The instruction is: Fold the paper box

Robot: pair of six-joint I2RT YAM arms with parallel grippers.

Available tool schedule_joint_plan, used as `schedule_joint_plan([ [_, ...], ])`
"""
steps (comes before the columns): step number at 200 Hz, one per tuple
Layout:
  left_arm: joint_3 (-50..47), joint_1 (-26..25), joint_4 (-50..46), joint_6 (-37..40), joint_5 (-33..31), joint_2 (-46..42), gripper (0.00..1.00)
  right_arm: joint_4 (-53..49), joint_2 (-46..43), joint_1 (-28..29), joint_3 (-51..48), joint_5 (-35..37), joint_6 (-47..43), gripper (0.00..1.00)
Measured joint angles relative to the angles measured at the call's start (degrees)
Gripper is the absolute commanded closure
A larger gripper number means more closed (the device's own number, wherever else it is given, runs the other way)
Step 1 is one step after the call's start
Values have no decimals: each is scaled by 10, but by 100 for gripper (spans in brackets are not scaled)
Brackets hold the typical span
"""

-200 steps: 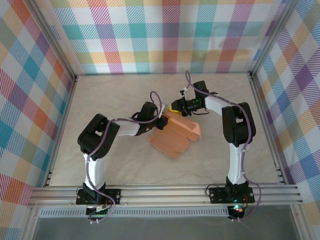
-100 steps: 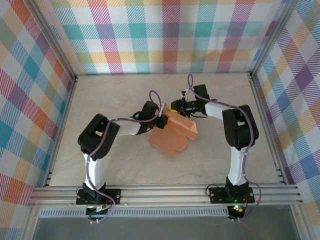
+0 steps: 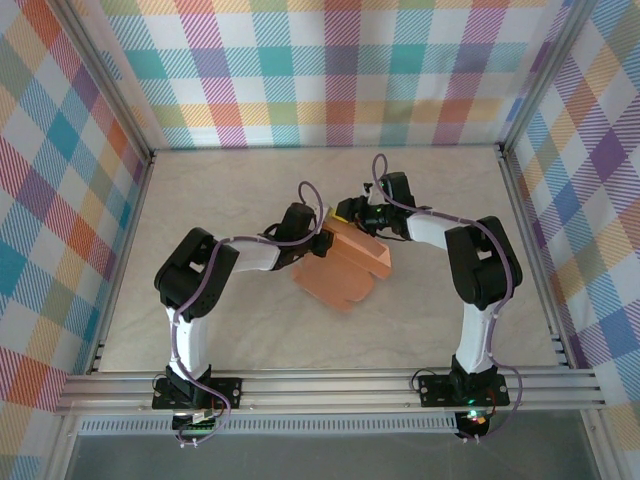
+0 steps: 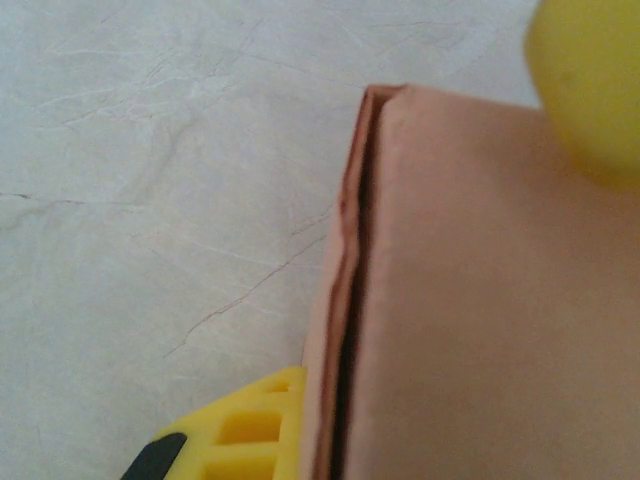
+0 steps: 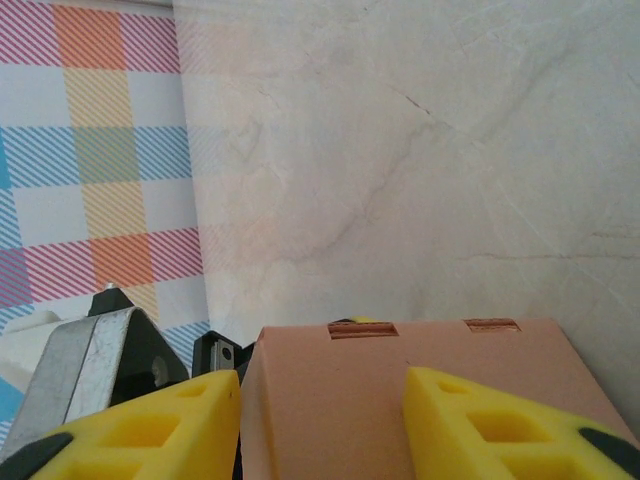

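Found the paper box (image 3: 345,280) lying on the bench (image 3: 220,200) near its middle, saw left tool (image 3: 322,240) clamped shut on its left wall — thin card pinched, saw right tool (image 3: 350,213) at its slotted far edge — 2 fingers parted.

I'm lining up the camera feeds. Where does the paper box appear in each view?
Top external: paper box in the centre of the picture.
Left wrist: it fills the right half.
Right wrist: bottom centre.
Shared landmark: the pale marbled table.
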Motion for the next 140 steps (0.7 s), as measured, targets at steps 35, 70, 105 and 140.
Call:
schedule_joint_plan([
  [35, -41, 0, 38, 31, 3, -17, 98, -47, -3, -9, 0, -25, -36, 49],
  [70, -79, -5, 50, 52, -7, -43, 98, -56, -3, -10, -9, -53, -55, 46],
  [105, -101, -14, 51, 63, -28, -61, 100, -54, -5, -10, -20, -78, -68, 45],
  [140, -101, -14, 51, 62, -32, -61, 100, -50, -9, -10, -26, -79, -74, 43],
])
